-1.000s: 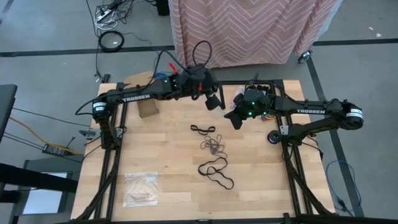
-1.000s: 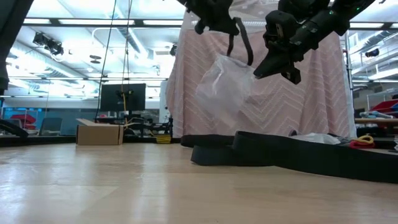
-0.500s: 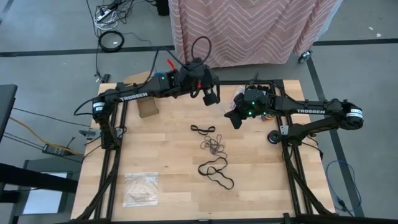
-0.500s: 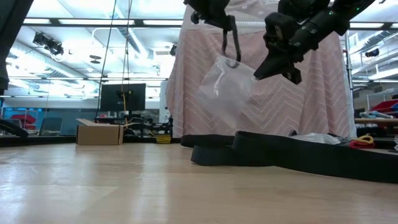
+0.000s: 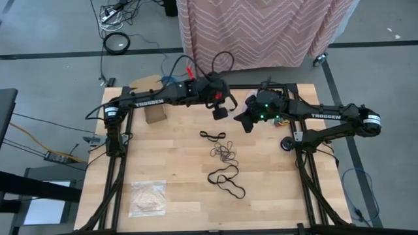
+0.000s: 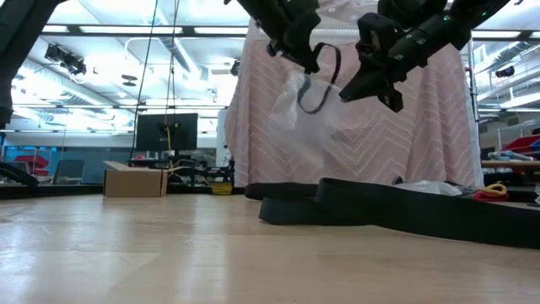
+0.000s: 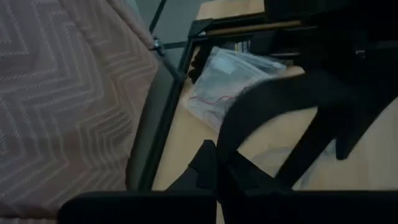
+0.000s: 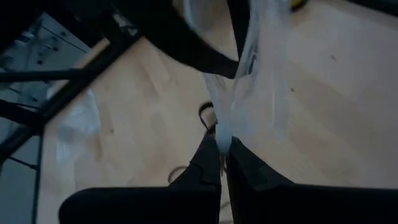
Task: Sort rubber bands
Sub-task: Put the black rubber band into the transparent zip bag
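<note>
Black rubber, one large rubber band (image 6: 319, 80), hangs as a loop from the left pincer (image 5: 220, 109), which is closed on it above the far centre of the table (image 5: 176, 189). The loop's long axis runs downward. Directly beside it, on the right-arm side, the right pincer (image 5: 243, 120) is clamped on the edge of a clear plastic bag (image 6: 295, 101) that hangs between the two arms. Both arms reach inward, raised, pincers near each other. The remaining rubber bands (image 5: 224, 154) lie in clusters at mid-table, below both pincers. A second bag (image 5: 147, 198) lies at the near left corner.
</note>
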Controlling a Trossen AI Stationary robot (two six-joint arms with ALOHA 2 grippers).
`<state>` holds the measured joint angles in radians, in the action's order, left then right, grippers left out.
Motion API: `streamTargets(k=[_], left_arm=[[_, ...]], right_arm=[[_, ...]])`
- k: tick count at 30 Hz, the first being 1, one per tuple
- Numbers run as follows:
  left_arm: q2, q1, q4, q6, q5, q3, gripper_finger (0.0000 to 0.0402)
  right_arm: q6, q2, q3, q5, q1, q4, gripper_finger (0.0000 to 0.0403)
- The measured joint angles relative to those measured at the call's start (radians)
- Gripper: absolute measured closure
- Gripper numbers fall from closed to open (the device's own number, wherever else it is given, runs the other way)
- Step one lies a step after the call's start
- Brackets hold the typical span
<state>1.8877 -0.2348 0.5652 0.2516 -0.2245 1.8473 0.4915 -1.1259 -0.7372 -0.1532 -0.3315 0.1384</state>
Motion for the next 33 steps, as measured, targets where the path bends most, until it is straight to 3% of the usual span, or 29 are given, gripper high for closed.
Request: streamTargets(k=[4,10,15,19,21,23,27,33], left_arm=[[0.006,0.002,0.008,-0.001,0.011,0.001,0.0389],[0.0,-0.012,0.044,0.004,-0.042,0.0,0.0397],[0.002,-0.028,0.14,0.005,-0.037,0.0,0.0399],[0.003,-0.025,0.105,0.005,-0.024,0.0,0.04],[0.003,-0.025,0.091,0.005,-0.023,0.0,0.04],[0.007,-0.026,0.083,0.005,-0.023,0.0,0.04],[0.02,-0.025,0.117,-0.011,0.024,0.0,0.04],[0.049,-0.025,0.104,-0.053,0.137,0.0,0.0371]], right_arm=[[0.002,0.0,0.0,-0.006,-0.015,0.001,0.0403],[0.013,0.0,0.0,0.037,-0.017,0.161,0.0403],[-0.017,0.0,-0.006,-0.036,-0.016,-0.023,0.0403],[-0.017,-0.026,-0.065,0.07,-0.025,0.147,0.0403],[-0.042,-0.043,-0.08,0.012,-0.038,0.162,0.0403],[-0.071,-0.045,-0.088,-0.076,-0.048,0.057,0.0403],[-0.043,-0.046,-0.093,0.004,-0.058,0.073,0.0403],[-0.058,-0.044,-0.095,-0.06,-0.071,0.064,0.0403]])
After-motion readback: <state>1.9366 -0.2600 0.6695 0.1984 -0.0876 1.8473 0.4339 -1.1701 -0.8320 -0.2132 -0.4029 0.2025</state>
